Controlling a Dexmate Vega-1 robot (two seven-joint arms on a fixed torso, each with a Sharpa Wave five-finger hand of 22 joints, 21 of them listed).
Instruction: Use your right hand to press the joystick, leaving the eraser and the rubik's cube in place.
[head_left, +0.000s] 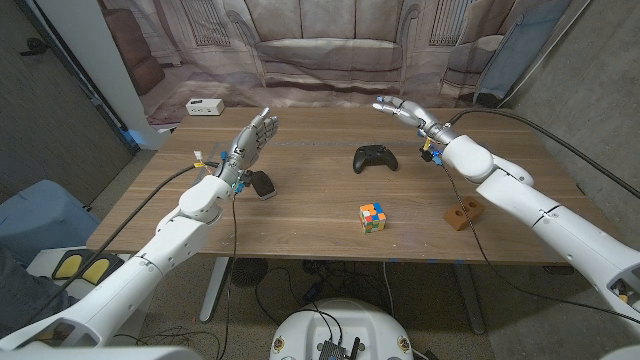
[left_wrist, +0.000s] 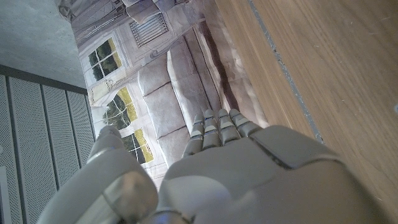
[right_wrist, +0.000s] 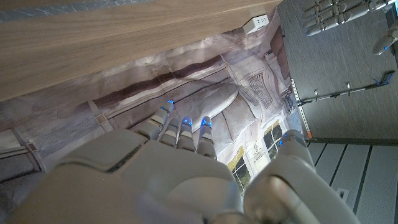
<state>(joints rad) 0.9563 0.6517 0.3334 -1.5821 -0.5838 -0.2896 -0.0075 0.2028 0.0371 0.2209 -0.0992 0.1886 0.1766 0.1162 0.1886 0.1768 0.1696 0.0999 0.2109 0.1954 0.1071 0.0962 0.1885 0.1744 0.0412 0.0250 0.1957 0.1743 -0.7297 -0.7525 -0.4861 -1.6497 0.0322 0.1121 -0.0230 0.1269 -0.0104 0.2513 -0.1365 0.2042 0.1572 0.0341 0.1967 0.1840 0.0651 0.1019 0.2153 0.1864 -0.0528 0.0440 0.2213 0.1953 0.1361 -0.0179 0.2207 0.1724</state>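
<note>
Joystick (head_left: 375, 158) lies on the table, apart from the raised right hand (head_left: 405, 110), fingers spread, empty

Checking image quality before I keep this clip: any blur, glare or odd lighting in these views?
Head view: evenly lit and sharp; the game controller and Rubik's cube read clearly, with soft shadows. Left wrist view: the left hand is close and soft-focused. Right wrist view: the right hand is blurred, with blue glints at its fingertips.
</note>
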